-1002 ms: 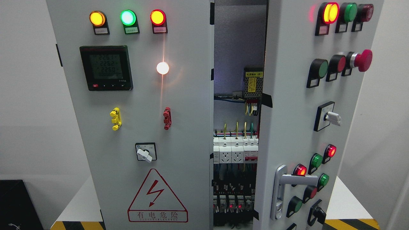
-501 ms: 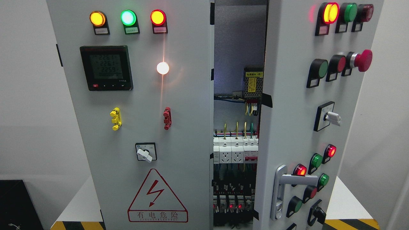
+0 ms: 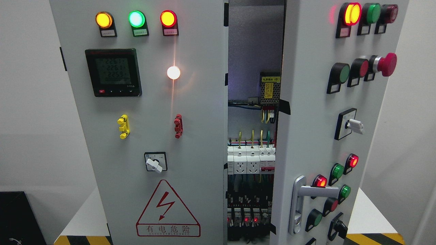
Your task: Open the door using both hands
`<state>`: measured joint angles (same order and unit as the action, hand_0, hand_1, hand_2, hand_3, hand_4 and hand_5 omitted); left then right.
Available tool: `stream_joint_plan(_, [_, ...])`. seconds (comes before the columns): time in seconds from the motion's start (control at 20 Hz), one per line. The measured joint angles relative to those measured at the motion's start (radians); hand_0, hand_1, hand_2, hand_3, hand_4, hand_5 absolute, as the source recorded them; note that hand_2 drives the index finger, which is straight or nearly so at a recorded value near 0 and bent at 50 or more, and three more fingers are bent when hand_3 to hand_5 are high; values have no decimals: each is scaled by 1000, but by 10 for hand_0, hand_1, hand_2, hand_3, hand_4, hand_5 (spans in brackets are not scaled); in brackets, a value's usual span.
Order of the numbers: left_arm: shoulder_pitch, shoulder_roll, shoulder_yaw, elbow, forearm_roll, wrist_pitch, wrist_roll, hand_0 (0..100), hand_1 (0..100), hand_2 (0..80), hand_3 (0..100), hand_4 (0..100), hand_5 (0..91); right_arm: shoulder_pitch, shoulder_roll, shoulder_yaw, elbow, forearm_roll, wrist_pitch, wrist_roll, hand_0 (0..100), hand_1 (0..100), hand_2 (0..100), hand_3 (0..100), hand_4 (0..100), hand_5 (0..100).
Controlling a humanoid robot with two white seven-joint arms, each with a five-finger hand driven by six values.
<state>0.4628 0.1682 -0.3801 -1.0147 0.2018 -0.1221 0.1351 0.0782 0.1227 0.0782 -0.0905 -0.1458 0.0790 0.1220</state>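
Note:
A grey electrical cabinet fills the head view. Its right door point(image 3: 306, 136) stands ajar, swung outward, and carries lamps, push buttons and a silver lever handle point(image 3: 299, 200) turned horizontal at the lower part. The left door point(image 3: 190, 136) stands shut and bears three lit lamps, a digital meter point(image 3: 113, 72), a rotary switch and a red warning triangle. Through the gap between the doors I see breakers point(image 3: 250, 160), wiring and a power supply unit point(image 3: 270, 89). Neither of my hands shows anywhere in the picture.
The cabinet stands on a white table point(image 3: 368, 214) with yellow-black hazard tape along its front edge. A black box point(image 3: 17, 217) sits at the lower left. A red mushroom stop button point(image 3: 387, 64) juts out from the right door. White walls lie behind.
The doors and handle stand as before; only the meter's digits have flickered.

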Motion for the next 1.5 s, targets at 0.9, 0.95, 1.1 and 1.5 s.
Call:
stream_joint_plan(0.9, [-88, 326, -107, -687, 241, 28, 3, 0, 0, 0, 0, 0, 0, 0, 0, 0, 0, 0, 0, 0, 190, 0, 0, 0, 0, 0])
stream_joint_plan(0.95, [-101, 344, -111, -715, 252, 28, 4, 0, 0, 0, 0, 0, 0, 0, 0, 0, 0, 0, 0, 0, 190, 0, 0, 0, 0, 0])
stream_joint_plan(1.1, [-142, 392, -120, -790, 274, 28, 6, 0, 0, 0, 0, 0, 0, 0, 0, 0, 0, 0, 0, 0, 190, 0, 0, 0, 0, 0])
stream_joint_plan(1.5, [-259, 496, -144, -934, 348, 31, -28, 0, 0, 0, 0, 0, 0, 0, 0, 0, 0, 0, 0, 0, 191, 0, 0, 0, 0, 0])
